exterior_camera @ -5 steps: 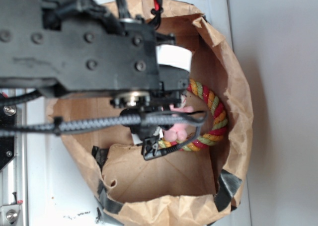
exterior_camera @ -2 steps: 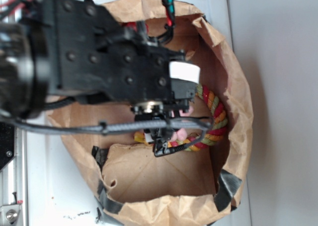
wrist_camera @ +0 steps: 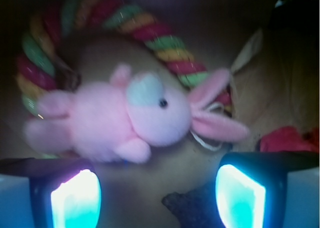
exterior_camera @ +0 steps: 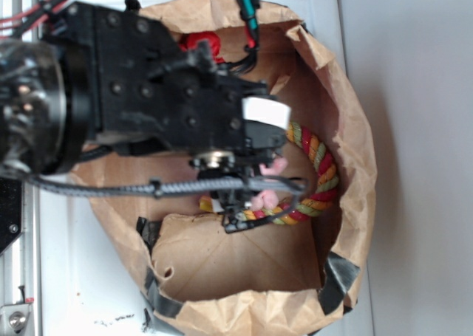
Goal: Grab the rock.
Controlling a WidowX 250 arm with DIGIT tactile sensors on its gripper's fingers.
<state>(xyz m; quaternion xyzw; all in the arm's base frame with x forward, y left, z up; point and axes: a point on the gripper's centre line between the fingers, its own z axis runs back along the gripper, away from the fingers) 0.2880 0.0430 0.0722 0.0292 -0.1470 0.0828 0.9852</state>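
The gripper (wrist_camera: 157, 193) hangs inside the brown paper bag (exterior_camera: 355, 166) with its jaws spread wide and nothing between them; in the wrist view the two lit fingers (wrist_camera: 75, 198) stand at 7 and 5 o'clock of the frame.

Position of the target: the rock (wrist_camera: 192, 208) appears as a dark, rough-edged shape on the bag floor at 6 o'clock of the wrist view, between the fingers and nearer the right one. It is blurred and cut by the lower frame edge, so its full outline cannot be read. In the exterior view the arm hides it.

Neighbouring items:
- The pink bunny (wrist_camera: 125, 120) lies at 12 o'clock of the rock, near but apart.
- The coloured rope ring (wrist_camera: 145, 30) curves behind the bunny.
- The red paper wad (wrist_camera: 287, 138) sits at 3 o'clock, close to the right finger.

Recommended procedure, as a judgement: centre the jaws over the rock, keep them clear of the bunny's foot and the wad, descend until the fingertips bracket the stone, then close
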